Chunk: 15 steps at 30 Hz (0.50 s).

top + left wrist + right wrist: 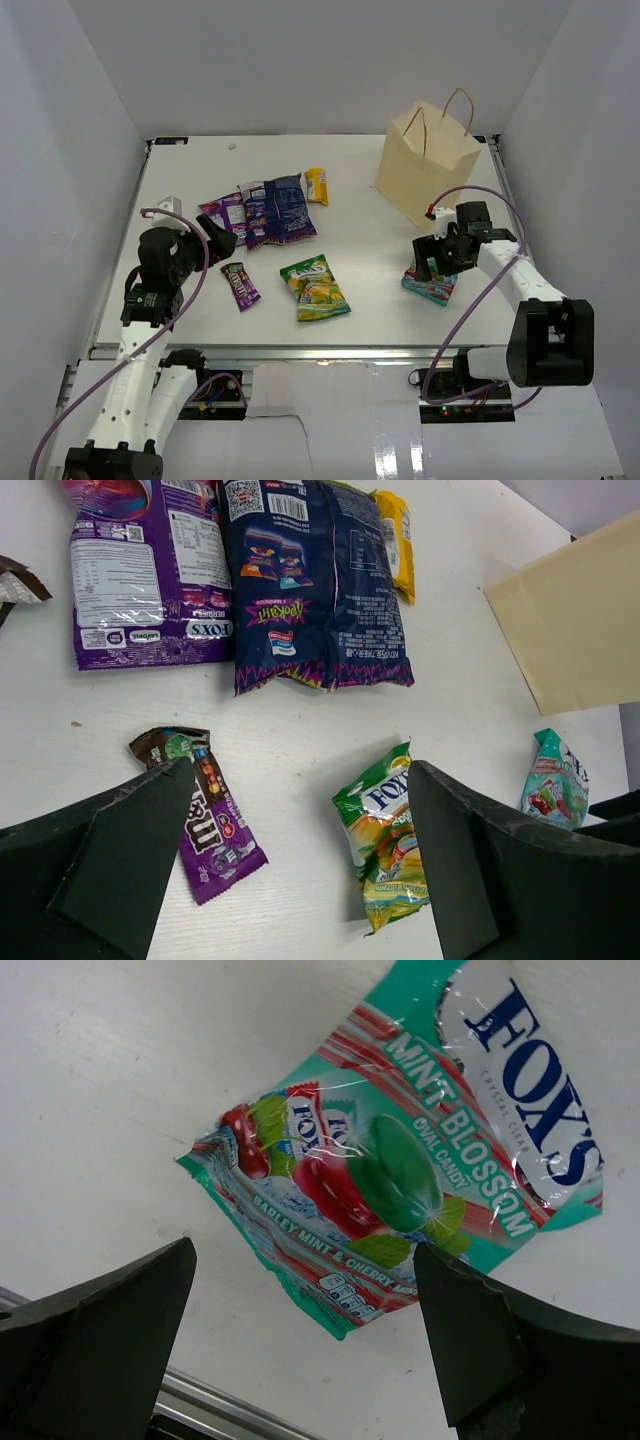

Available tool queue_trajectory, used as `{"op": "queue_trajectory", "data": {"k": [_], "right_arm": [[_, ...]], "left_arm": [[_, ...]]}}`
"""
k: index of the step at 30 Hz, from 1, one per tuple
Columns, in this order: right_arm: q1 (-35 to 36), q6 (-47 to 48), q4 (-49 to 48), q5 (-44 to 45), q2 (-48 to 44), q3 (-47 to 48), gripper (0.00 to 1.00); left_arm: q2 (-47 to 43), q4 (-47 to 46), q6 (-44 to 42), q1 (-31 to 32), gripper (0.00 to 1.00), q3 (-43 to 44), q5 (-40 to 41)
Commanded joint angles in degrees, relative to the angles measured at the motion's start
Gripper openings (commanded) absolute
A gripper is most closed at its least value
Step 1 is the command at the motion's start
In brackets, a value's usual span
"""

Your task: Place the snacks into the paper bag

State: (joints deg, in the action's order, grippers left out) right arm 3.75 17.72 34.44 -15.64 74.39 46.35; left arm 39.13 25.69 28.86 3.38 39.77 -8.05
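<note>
Several glossy packets, one kraft bag

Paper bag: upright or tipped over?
Upright. The paper bag stands on its base at the far right, with both loop handles sticking up above its top edge.

This was a robotics lab test cell rather than a home or shop. A plain white table stood boxed in by blank white panels on the left, right and far sides. The left arm and right arm were bolted at its near edge, with exposed wiring beneath.
</note>
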Motion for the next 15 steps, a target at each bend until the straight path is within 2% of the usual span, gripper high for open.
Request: {"op": "queue_trajectory", "data": {"k": [1, 3, 4, 5, 7, 9, 10, 11, 13, 15], "right_arm": [[1.87, -15.48, -6.47, 7.97, 1.19, 1.91, 0.96], [3.97, -19.09, -7.97, 12.19, 3.03, 1.73, 0.97], [6.42, -20.69, -8.68, 18.91, 3.82, 1.64, 0.97], [7.23, -21.83, -9.90, 20.98, 4.62, 1.55, 0.97], [7.94, -23.51, -10.79, 19.61, 7.69, 1.55, 0.99], [8.38, -23.78, -12.28, 19.41, 10.50, 1.11, 0.91], [8.55, -23.52, -12.72, 19.68, 11.30, 1.03, 0.87], [8.73, -23.17, -12.81, 20.03, 12.52, 1.03, 0.75], [8.64, -22.03, -12.55, 19.77, 13.15, 0.76, 0.63], [8.73, -21.32, -12.38, 18.11, 12.45, -0.37, 0.41]], "left_arm": [[0.41, -0.03, 1.72, -0.12, 0.98, -1.18, -2.23], [0.50, -0.12, 2.25, -0.12, 0.98, -1.71, -2.32], [0.59, -0.20, 2.51, -0.12, 0.98, -2.23, -2.49], [0.59, -0.38, 2.86, -0.12, 0.98, -2.41, -2.67], [0.77, -0.64, 3.13, -0.12, 0.98, -2.85, -2.93], [1.12, -0.91, 3.13, -0.12, 0.98, -3.03, -3.02], [1.29, -0.91, 3.13, -0.12, 0.98, -3.03, -3.02], [1.38, -0.82, 2.96, -0.12, 0.98, -2.94, -3.11], [1.56, -0.91, 2.87, -0.12, 0.98, -2.94, -3.11], [1.47, -0.91, 2.87, -0.12, 0.98, -3.21, -2.85]]}}
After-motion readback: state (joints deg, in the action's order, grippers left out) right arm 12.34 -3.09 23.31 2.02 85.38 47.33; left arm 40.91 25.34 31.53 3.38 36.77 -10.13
